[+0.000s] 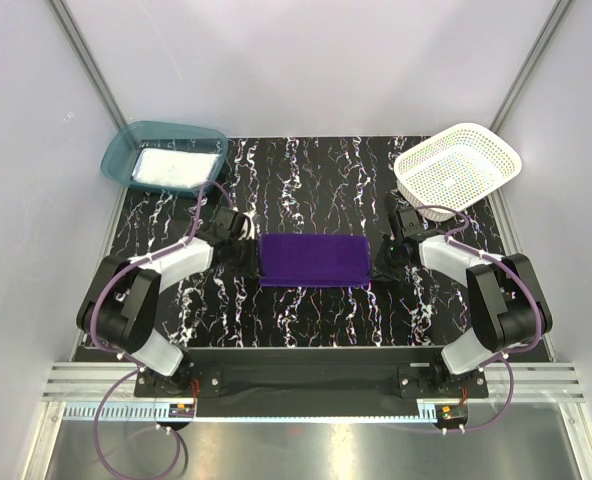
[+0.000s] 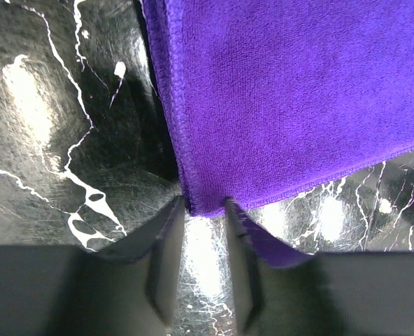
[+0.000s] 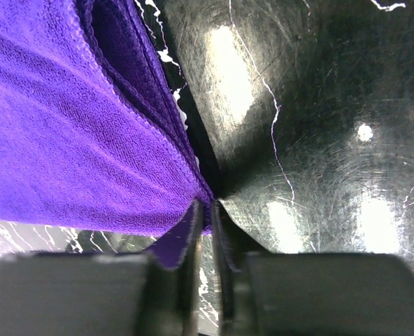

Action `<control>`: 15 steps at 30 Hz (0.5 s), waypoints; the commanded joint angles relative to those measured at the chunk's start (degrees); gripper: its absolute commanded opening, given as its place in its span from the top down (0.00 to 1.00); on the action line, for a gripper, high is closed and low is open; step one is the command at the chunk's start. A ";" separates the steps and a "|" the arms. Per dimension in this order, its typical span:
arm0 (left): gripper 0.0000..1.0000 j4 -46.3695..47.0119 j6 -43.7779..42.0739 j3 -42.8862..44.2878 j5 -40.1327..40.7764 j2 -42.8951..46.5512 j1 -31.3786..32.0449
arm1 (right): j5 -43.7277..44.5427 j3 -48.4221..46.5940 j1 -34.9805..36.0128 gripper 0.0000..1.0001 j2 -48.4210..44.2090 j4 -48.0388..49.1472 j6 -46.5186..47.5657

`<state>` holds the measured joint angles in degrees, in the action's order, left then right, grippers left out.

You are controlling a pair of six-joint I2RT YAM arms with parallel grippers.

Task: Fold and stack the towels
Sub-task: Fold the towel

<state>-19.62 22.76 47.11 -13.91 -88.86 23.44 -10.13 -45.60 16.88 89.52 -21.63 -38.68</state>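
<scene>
Left gripper (image 2: 205,210) first: its fingers (image 2: 166,238) are spread, table showing in the gap, and a corner of the purple towel (image 2: 284,98) sits right at the mouth between the tips. A purple sheen lies over the inner finger, but nothing is clamped, by the look of it.

Over to the right gripper (image 3: 207,211): its fingers (image 3: 224,245) are almost pressed together, only a slit between them, and the towel's corner runs into that slit. I read that as a pinch on the corner, with two layers of cloth showing along the edge beside it.

Out from the fingers now. From above, the purple towel is a flat folded rectangle on the table (image 1: 306,190), its long axis running straight from one gripper to the other. Each gripper sits at a short end, so the cloth lies inward from both, and neither arm is nearer than the other.

That is what the next move turns on: any further fold would go along that long axis, one end carried towards the other, and the left would need to close on its corner first.

Beyond the towel's left end, further back, the white towel (image 1: 176,165) lies in the bin (image 1: 121,150). Beyond its right end, the basket (image 1: 496,150). No blue towel in view.
</scene>
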 commanded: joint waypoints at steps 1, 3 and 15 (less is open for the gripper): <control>0.80 1.25 0.09 1.83 -1.03 -0.44 -0.24 | 0.46 -0.27 0.43 0.88 -0.57 0.97 0.18; 0.92 -0.06 -0.35 3.15 -0.68 -0.35 -0.15 | 0.64 -0.89 0.43 0.95 -0.74 0.27 0.62; 1.00 -9.14 -0.71 3.11 -1.55 9.39 0.82 | 3.10 -3.97 0.43 1.00 -2.85 -4.13 2.90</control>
<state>-28.36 21.69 53.87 -14.20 -83.92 23.81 -9.32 -48.23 16.88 89.03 -24.56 -36.91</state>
